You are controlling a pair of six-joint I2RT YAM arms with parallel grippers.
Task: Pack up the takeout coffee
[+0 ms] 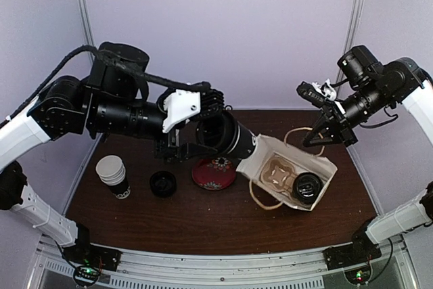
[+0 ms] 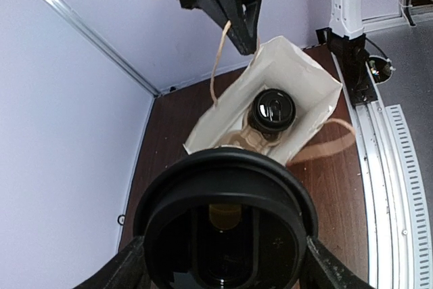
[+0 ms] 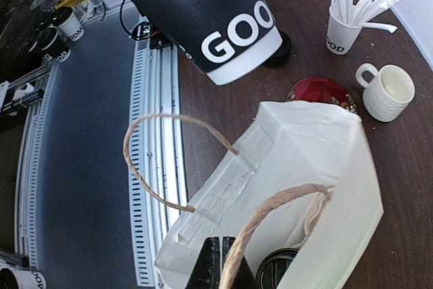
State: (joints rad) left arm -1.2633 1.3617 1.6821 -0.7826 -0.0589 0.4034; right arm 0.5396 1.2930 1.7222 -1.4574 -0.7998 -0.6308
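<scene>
Seen from the side of the dark wooden table [image 1: 203, 225]: the left claw [image 2: 225, 267] holds a black paper cup [image 3: 203, 11] in the air. Its fingers [image 2: 125, 270] are spread wide around the cup's lidded end and press on either side. The cup is tipped over, its white-rimmed base pointing toward the open mouth of a white paper bag [image 3: 318, 160]. It is close to the bag's near edge but not inside (the white lettering on its side reads "GOO" before it turns out of sight).

Across from it, the right claw [image 2: 245, 32] hangs above the bag's far side, its fingers pressed together on a twisted-paper handle [image 2: 216, 65] that runs up taut from the bag. The other handle [image 3: 145, 160] loops loose over the bag's near side.

Inside the bag sits a cardboard carrier [image 1: 274, 170]. A second black cup [image 2: 272, 109], lid on, stands in the carrier slot farther from the left arm. The slot nearer that arm shows only cardboard.

A red saucer [image 1: 214, 172] lies on the table just beside the bag. A loose black lid [image 1: 163, 183] lies left of the saucer, and a stack of paper cups stands farther left. A cream mug [image 3: 389, 93] with a handle stands near the saucer.
</scene>
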